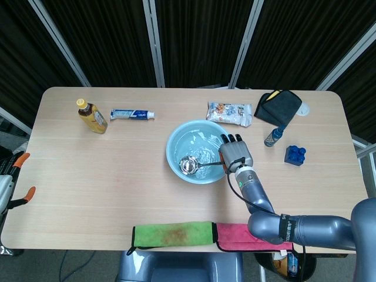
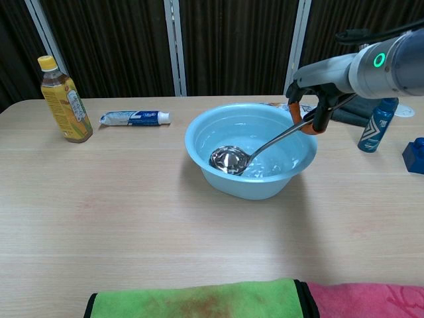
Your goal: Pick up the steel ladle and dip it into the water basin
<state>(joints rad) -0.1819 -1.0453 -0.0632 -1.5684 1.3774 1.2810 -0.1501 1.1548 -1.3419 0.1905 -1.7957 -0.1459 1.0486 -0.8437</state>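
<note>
While the right hand (image 2: 310, 112) grasps the handle at frame right, the steel ladle (image 2: 228, 159) slants down-left, its bowl inside the water basin (image 2: 199, 136).

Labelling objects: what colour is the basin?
Light blue basin, clearest in the chest view.

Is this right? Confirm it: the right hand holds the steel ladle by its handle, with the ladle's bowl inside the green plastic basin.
Not quite. The round plastic basin is light blue, not green, as the chest view shows. The rest holds: the right hand holds the steel ladle by its handle, with the ladle's bowl inside the basin.
</note>
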